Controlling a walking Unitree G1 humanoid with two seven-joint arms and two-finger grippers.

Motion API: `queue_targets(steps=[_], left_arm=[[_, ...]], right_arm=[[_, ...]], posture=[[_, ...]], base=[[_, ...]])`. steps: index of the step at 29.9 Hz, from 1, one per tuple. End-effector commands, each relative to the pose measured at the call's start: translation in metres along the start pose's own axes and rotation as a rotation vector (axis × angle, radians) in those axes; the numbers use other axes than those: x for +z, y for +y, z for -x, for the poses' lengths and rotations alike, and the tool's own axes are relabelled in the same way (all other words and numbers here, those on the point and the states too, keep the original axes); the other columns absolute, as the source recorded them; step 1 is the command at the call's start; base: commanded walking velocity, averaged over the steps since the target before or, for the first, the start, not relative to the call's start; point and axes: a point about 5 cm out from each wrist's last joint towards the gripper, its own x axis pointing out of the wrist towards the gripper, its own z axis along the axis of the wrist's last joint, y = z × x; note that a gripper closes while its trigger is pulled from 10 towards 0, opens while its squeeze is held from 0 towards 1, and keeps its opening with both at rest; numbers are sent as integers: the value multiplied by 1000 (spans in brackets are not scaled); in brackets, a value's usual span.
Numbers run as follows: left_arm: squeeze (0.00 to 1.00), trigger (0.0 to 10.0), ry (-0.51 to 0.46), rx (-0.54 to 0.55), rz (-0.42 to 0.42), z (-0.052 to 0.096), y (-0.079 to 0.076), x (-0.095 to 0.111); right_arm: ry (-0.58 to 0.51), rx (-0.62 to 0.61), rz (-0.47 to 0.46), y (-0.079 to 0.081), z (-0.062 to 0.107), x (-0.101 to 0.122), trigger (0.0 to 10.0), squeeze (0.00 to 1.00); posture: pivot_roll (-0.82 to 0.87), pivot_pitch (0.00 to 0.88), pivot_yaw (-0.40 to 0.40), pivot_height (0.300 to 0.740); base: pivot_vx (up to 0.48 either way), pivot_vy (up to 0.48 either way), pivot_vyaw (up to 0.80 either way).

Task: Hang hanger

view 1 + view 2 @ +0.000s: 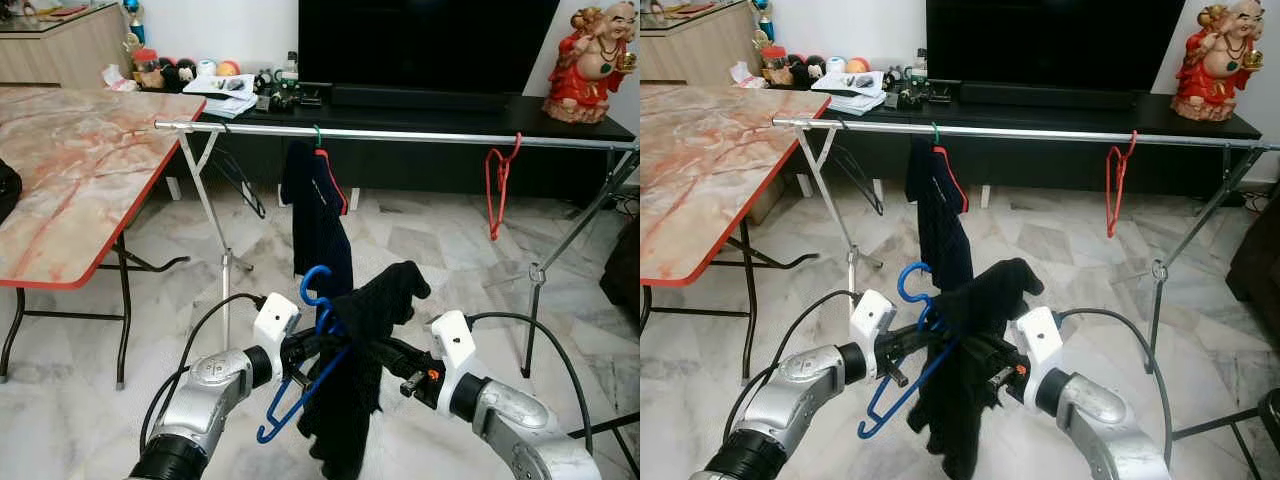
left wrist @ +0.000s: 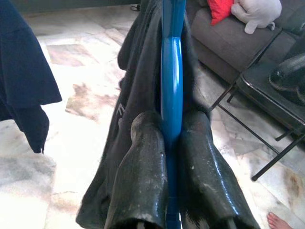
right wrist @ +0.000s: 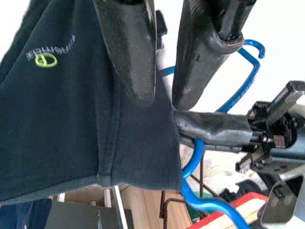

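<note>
Left eye view: both silver arms raised and bent inward, meeting low at centre in front of the drying rack rail point(image 1: 400, 134). Left gripper point(image 1: 318, 345) clamped on the blue hanger point(image 1: 300, 392), hook up, draped with a black garment point(image 1: 352, 380). Right gripper point(image 1: 392, 358) reaching into the same garment from the other side. On the rail: a dark shirt point(image 1: 318, 225) and a red hanger point(image 1: 499, 185). Marble-top table point(image 1: 70, 170) to the left.

Left wrist view: two black fingers point(image 2: 143, 167) pressed tight on either side of the blue hanger bar point(image 2: 171, 86).

Right wrist view: fingers point(image 3: 128, 52) slightly apart, lying against the black cloth point(image 3: 71, 119); cannot tell whether pinching it.
</note>
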Motion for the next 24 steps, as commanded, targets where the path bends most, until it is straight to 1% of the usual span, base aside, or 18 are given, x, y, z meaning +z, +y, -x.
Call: queue_targets(steps=[1,5,8,10,11,12,13,14,15,17,18,20,21,22,23,24], left_arm=[[0,10000,-57,-5,-16,-1,0,14],[0,10000,-60,-1,-14,-1,0,14],[0,10000,-59,2,-13,-1,1,14],[0,10000,-57,2,-14,-1,1,13],[0,10000,-48,-1,-22,0,1,12],[0,10000,-43,-3,-26,1,1,11],[0,10000,-29,-4,-39,2,2,9],[0,10000,-5,3,-58,4,5,5],[0,10000,8,12,-67,5,7,3],[0,10000,17,17,-71,6,8,1],[0,10000,32,26,-87,8,10,-2],[0,10000,48,32,-105,9,11,-5],[0,10000,60,32,-106,10,11,-9],[0,10000,60,32,-106,10,11,-9],[0,10000,64,32,-98,11,10,-13],[0,10000,69,21,-104,11,9,-15]], right_arm=[[55,-5,21,0,2,-7,10000,1000],[151,-9,58,-1,5,-20,10000,1000],[194,-13,75,-1,7,-24,10000,1000],[230,-20,107,-2,9,-27,10000,1000],[267,-90,138,-11,12,-28,10000,1000],[281,-121,146,-14,13,-29,10000,1000],[308,-182,172,-22,15,-30,10000,1000],[327,-303,187,-37,19,-30,10000,1000],[325,-389,175,-47,23,-28,10000,1000],[282,-430,138,-52,25,-24,10000,1000],[230,-482,128,-59,28,-15,10000,1000],[196,-505,125,-62,30,-9,10000,1000],[151,-508,91,-64,30,-3,10000,1000],[151,-508,91,-64,30,-3,10000,1000],[93,-501,66,-65,29,6,10000,188],[45,-504,64,-67,29,14,10000,0]], posture=[[-1,40,-19,740],[-1,40,-19,740],[-1,38,-19,740],[-1,38,-19,740],[-6,34,-15,740],[-6,34,-15,740],[-12,32,-14,740],[-18,29,-14,740],[-18,29,-14,740],[-17,25,-12,740],[-17,25,-12,740],[-22,22,-13,740],[-26,21,-14,740],[-26,21,-14,740],[-26,20,-15,740],[-23,18,-17,740]], base=[[0,0,0],[0,0,0],[0,0,0],[0,0,0],[0,0,0],[0,0,0],[0,0,0],[0,0,0],[0,0,0],[0,0,0],[0,0,0],[0,0,0],[0,0,0],[0,0,0],[0,0,0],[0,0,0]])
